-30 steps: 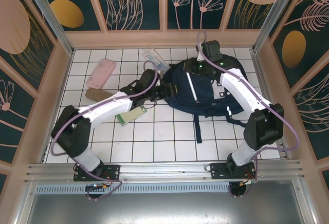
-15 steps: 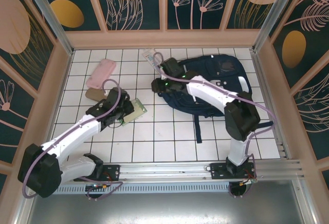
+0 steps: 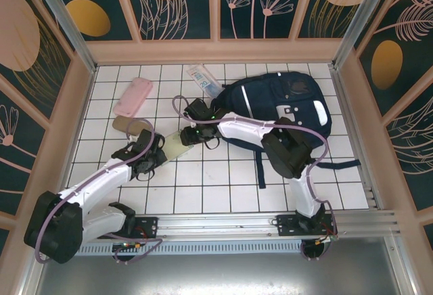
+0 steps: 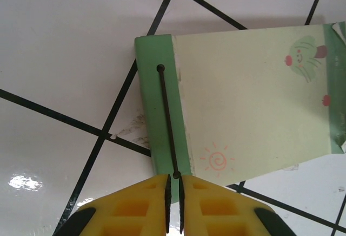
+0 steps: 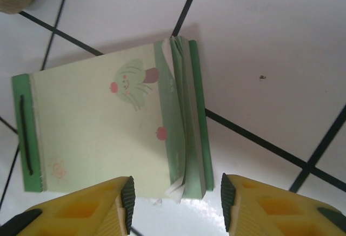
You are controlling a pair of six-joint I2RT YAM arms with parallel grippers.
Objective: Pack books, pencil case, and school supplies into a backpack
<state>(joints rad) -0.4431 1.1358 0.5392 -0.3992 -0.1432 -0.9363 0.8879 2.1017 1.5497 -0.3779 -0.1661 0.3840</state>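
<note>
Left gripper [image 4: 173,203]: yellow jaws drawn together to a thin slit, tips at the bound edge of the pale green notepad [image 4: 243,100]. The pad's thin black cord runs straight into the slit. I cannot tell whether the cord is pinched or the tips merely rest on the binding.

Right gripper [image 5: 175,201]: jaws spread wide, holding nothing, poised over the opposite end of the same notepad, where the loose pages fan out. The page edge falls between the two fingers.

Notepad: lies flat on the white tiled worktop [image 3: 216,180], between the two grippers and just left of the navy backpack [image 3: 284,102]. Not lifted.

Further out: the pink pencil case [image 3: 132,97] lies on the worktop at far left, well apart from the backpack. The clear packet [image 3: 201,77] lies at the far edge, just beside the backpack's upper left corner. A tan rounded object [image 3: 127,124] sits near the left arm; I cannot identify it.

Backpack: lies flat, right of centre, straps trailing toward the near edge. Whether its main compartment is open cannot be told, nor whether any books are inside.

Progress, as a judgement: incomplete. Notepad, packet and pencil case are all outside the backpack. The step in hand looks like a two-arm pickup of the notepad.
</note>
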